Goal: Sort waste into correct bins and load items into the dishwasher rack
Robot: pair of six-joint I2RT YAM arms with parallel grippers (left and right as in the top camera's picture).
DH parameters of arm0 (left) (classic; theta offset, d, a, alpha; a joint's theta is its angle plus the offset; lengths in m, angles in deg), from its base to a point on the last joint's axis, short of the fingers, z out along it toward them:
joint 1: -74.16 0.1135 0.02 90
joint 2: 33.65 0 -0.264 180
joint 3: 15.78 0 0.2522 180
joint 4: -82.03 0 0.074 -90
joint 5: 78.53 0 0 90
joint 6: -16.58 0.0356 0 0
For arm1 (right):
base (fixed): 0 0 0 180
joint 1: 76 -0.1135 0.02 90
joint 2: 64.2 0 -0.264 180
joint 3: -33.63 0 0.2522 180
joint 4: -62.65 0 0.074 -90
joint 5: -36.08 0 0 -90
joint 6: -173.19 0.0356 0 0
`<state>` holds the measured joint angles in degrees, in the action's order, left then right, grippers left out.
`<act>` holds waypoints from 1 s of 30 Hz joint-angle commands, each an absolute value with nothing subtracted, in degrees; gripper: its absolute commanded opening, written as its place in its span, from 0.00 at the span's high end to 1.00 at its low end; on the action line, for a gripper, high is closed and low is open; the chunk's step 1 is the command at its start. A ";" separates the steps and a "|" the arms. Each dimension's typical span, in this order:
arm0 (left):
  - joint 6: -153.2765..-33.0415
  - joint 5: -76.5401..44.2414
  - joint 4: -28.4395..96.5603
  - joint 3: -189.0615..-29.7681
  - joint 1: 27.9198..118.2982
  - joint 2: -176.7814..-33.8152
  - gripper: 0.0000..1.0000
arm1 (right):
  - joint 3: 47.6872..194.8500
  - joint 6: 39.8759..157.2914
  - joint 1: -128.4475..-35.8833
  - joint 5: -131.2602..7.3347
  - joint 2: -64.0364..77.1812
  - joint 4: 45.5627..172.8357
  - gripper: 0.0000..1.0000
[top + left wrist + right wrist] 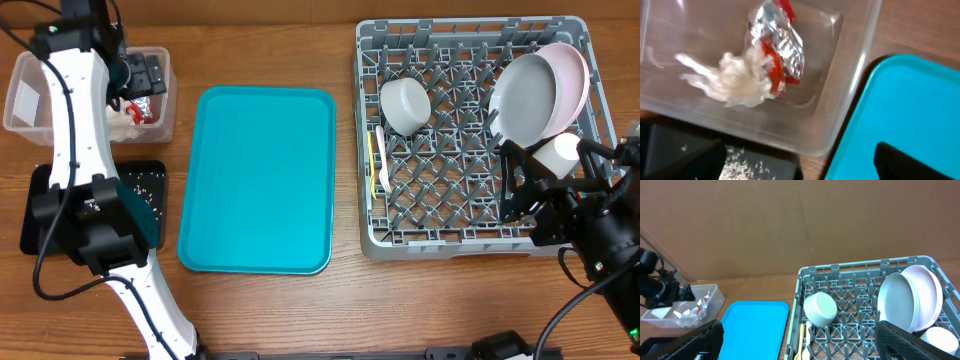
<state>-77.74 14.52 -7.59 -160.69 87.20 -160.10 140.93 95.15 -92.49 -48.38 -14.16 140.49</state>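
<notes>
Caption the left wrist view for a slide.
Napkin, foil wrapper and red packet in the clear tub, beside the teal tray.

Light brown wooden table [260, 315], with fine grain running from 9 o'clock to 3 o'clock in the overhead view. Most bare wood toward 6 o'clock, only a narrow strip at 12 o'clock. Matte surface, without gloss.

Behind the table, a plain brown board [740, 225], looking like cardboard, filling the right wrist view from 9 o'clock over 12 o'clock to 3 o'clock. Thin, nearly upright crease [805, 225] close to 12 o'clock; faint slanted line [665, 247] toward 9 o'clock. Slightly mottled, flat, meeting the table top in a straight edge.

Soft, even light everywhere; weak shadows with blurred borders on the wood. Small blurred patch of the same wood at 1 o'clock in the left wrist view.
</notes>
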 commanded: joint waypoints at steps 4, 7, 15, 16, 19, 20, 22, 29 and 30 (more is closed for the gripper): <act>-75.84 10.12 -24.46 -181.70 84.73 -152.13 0.14 | 141.15 95.13 -92.21 -47.94 -14.46 140.23 0.00; -74.88 13.12 -27.59 -182.70 81.05 -145.59 0.09 | 141.15 95.13 -92.21 -47.94 -14.46 140.23 0.00; -77.98 15.96 -28.53 -179.55 69.25 -130.90 0.00 | 141.15 95.13 -92.21 -47.94 -14.46 140.23 0.00; -78.79 15.98 -28.53 -177.74 68.14 -128.46 0.00 | 141.15 95.13 -92.21 -47.96 -14.46 140.20 0.00; -79.92 15.98 -28.53 -171.12 66.65 -121.68 0.00 | 141.15 95.13 -92.21 -47.94 -14.46 140.23 0.00; -79.92 15.98 -28.53 -167.27 66.63 -117.99 0.00 | 141.15 95.13 -92.21 -47.94 -14.46 140.23 0.00; -79.86 15.98 -28.53 -160.67 66.63 -111.71 0.00 | 141.15 95.13 -92.21 -47.96 -14.46 140.23 0.00; -79.86 15.94 -28.51 -158.86 66.63 -108.85 0.00 | 141.15 95.13 -92.21 -47.96 -14.46 140.23 0.00; -79.86 15.94 -28.51 -158.86 66.63 -108.85 0.00 | 141.15 95.13 -92.21 -47.96 -14.46 140.20 0.00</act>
<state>-79.12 15.19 -28.75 -159.62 67.00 -108.72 140.93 95.15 -92.49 -48.40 -14.16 140.47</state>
